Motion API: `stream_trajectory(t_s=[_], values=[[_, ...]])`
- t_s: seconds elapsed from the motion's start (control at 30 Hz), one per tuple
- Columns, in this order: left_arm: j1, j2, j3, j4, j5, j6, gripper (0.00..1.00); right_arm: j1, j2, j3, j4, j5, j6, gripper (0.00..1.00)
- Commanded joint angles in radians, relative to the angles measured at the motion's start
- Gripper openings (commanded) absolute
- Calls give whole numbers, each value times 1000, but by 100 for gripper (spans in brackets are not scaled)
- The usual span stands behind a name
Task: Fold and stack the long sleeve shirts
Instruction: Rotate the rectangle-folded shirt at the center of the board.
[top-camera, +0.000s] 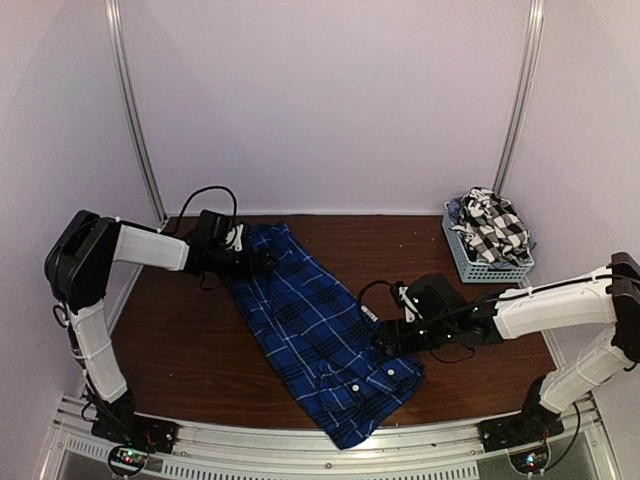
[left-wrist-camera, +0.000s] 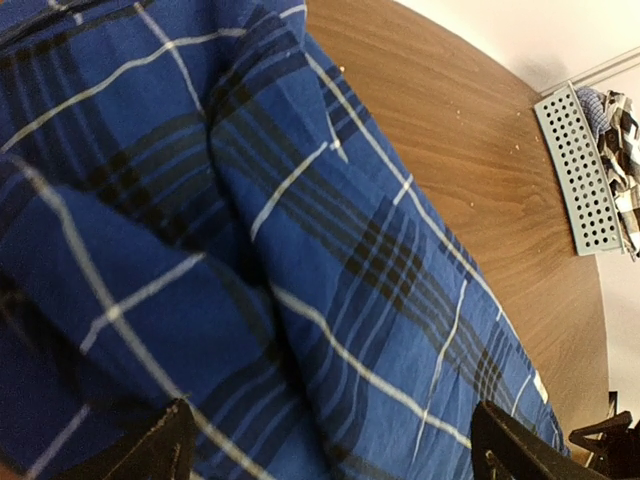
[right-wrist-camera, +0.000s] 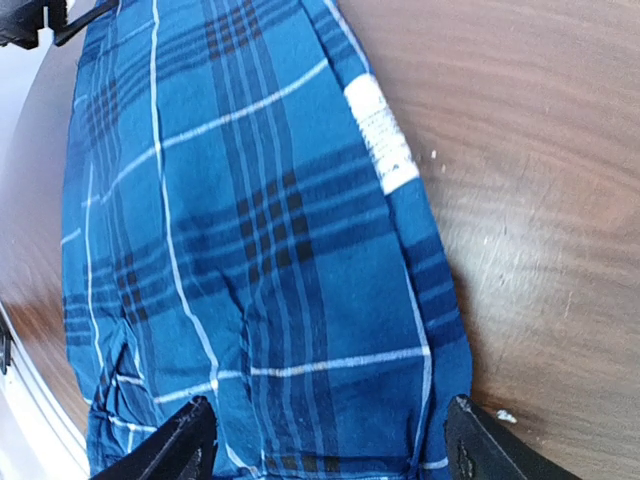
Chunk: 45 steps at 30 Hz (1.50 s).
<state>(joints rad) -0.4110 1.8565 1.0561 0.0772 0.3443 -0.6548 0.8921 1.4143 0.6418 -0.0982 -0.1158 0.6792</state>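
Brown wood worktop (top-camera: 180, 340); we count at least three shirts. One blue plaid shirt (top-camera: 310, 330) lies diagonally across it; one black-and-white check shirt (top-camera: 495, 228) and one blue-grey one sit heaped in the single grey slotted basket (top-camera: 465, 262). Fingers spread wide on both: left hand (top-camera: 262, 262) at the plaid's far end, right hand (top-camera: 383, 338) at its right edge.

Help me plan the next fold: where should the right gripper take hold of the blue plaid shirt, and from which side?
Likely its right-hand long edge, by the white label, coming in from the right over the table. The blue plaid shirt lies flat as a diagonal strip, so that edge is thin, free, and directly faces the open right gripper.
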Motion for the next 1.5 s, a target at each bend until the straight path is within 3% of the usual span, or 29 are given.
stream_trajectory(t_s=[0.0,0.47,0.87,1.2,1.3,1.47], values=[[6,111,136,11,48,27,98,-5,9,39,-63,84,-27,80],[-15,350,342,-46,118,84,97,-36,20,37,-82,88,-41,81],[-57,660,809,-252,219,216,97,-64,10,43,-121,111,-54,81],[-58,899,1187,-271,349,226,98,-67,70,98,-135,108,-73,81],[-57,901,1231,-271,353,250,98,-67,90,120,-128,107,-86,81],[-53,779,1169,-253,275,319,98,-67,139,161,-114,76,-109,80]])
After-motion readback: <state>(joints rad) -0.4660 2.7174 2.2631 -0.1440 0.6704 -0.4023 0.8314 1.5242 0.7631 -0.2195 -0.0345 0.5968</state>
